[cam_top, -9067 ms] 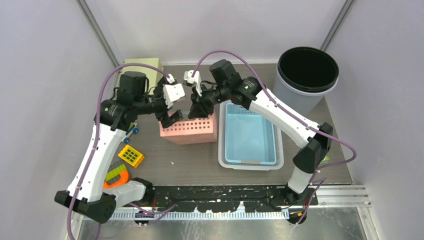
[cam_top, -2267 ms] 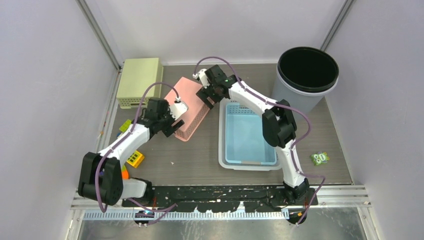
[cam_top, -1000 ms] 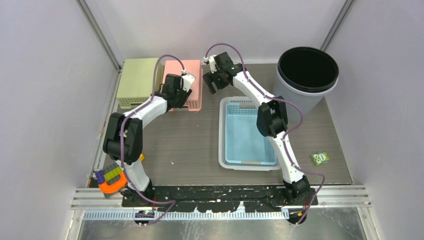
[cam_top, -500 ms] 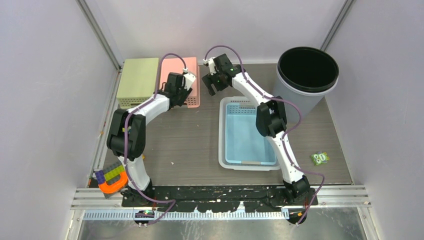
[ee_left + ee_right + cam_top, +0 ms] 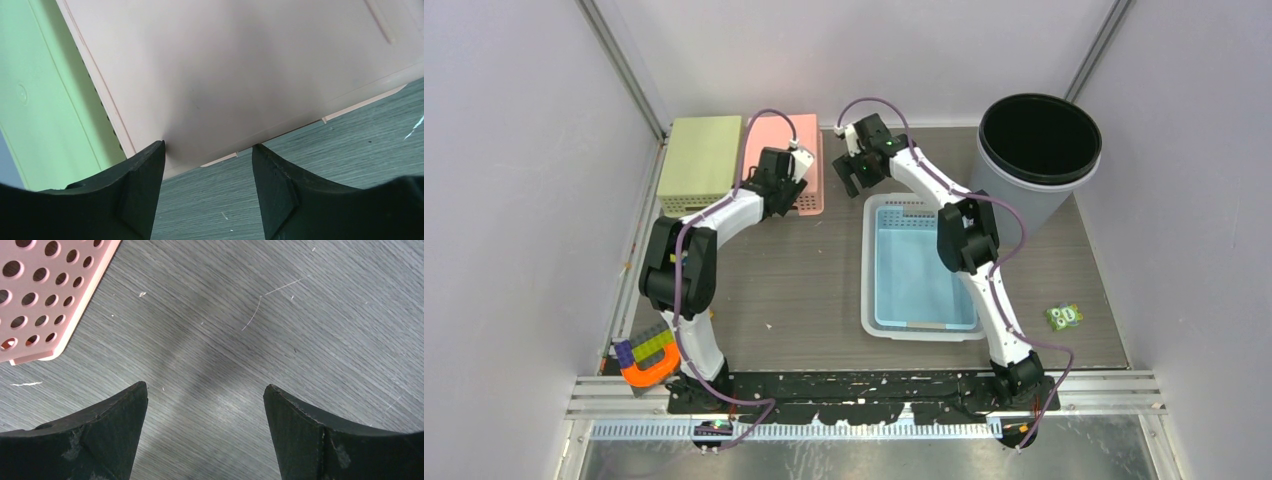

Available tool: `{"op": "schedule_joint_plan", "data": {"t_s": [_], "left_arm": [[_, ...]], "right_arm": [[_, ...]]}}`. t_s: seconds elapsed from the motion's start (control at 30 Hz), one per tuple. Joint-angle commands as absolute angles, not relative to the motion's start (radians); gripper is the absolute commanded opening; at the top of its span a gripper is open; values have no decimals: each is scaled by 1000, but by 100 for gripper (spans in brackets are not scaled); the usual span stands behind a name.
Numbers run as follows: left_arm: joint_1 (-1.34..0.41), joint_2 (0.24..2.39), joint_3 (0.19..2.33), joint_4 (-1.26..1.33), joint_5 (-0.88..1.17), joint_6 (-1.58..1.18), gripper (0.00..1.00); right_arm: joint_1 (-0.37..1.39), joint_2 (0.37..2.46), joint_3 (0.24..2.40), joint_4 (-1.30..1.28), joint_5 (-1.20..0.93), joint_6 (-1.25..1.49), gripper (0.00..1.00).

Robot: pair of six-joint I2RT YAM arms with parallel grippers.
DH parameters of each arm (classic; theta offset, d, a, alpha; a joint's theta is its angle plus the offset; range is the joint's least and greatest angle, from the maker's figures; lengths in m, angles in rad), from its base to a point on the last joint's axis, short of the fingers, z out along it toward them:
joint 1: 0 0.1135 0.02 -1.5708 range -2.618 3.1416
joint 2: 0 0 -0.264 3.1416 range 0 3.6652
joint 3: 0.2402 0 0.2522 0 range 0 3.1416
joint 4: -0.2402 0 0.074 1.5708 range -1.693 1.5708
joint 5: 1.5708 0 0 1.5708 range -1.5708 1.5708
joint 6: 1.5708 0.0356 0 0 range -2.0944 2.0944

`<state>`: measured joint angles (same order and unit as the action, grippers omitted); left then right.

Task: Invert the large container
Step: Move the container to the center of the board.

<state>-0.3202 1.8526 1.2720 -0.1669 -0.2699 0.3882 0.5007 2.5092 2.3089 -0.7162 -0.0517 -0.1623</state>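
In the lower left of the top view lay toy blocks [image 5: 646, 358], and a blue basket [image 5: 921, 327] stood open side up right of centre on the table [image 5: 794, 280]. Farther back, the left gripper [image 5: 207, 150] had its jaws apart at the near edge of the pink container [image 5: 786, 140], not clamped on it. The right gripper [image 5: 205, 390] was wide open over bare table, just beside the container's corner. The pink container lay bottom up in the upper middle, beside a green container [image 5: 699, 160]. A black bin [image 5: 1014, 190] stood in the upper right.
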Motion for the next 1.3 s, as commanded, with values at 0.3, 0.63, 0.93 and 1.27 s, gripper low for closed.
{"op": "schedule_joint_plan", "data": {"t_s": [0.3,0.63,0.93,1.27], "left_arm": [[-313,1852,1241,-131,-368,420,66],[-313,1836,1224,-61,-445,466,67],[-311,1854,1238,-41,-491,491,67],[-299,1854,1251,-46,-503,494,68]], "right_arm": [[495,2437,2286,-681,-89,-158,89],[495,2420,2259,-677,-96,-158,89],[495,2408,2242,-675,-97,-159,89],[493,2400,2239,-675,-97,-161,89]]}}
